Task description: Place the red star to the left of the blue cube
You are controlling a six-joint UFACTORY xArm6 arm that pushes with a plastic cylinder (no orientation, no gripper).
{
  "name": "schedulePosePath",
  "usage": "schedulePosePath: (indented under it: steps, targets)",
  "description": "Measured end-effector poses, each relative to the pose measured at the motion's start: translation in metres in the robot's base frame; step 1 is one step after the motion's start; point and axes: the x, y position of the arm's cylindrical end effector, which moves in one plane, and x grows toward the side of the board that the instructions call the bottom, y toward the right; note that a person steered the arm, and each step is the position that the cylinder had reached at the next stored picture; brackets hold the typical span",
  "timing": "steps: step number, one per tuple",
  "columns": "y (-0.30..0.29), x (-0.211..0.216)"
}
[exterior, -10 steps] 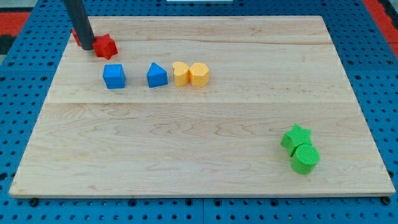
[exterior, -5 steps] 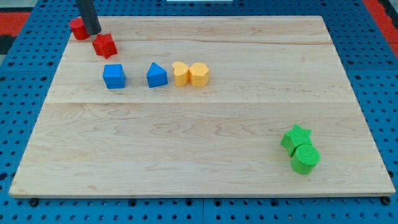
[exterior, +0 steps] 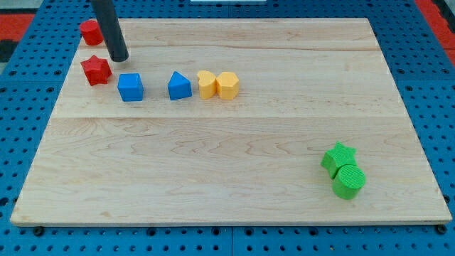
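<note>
The red star [exterior: 95, 70] lies near the board's upper left, just left of and slightly above the blue cube [exterior: 130, 87], with a small gap between them. My tip [exterior: 119, 57] stands just right of and above the red star, above the blue cube, touching neither that I can see. The rod rises out of the view's top.
A red cylinder [exterior: 90, 32] sits at the board's top left corner. A blue wedge-like block [exterior: 179, 86], a yellow block [exterior: 206, 84] and a yellow hexagonal block [exterior: 227, 84] line up right of the cube. A green star [exterior: 338, 156] and green cylinder [exterior: 349, 180] sit at lower right.
The red star has slid down and left, from above the blue cube to its left side. My tip moved up beside the red cylinder, then down and right.
</note>
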Motion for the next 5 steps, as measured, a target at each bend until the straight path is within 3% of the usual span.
schedulePosePath:
  steps: [3, 4, 5]
  targets:
    - [-0.032, 0.059]
    - [-0.04, 0.026]
    - [-0.092, 0.009]
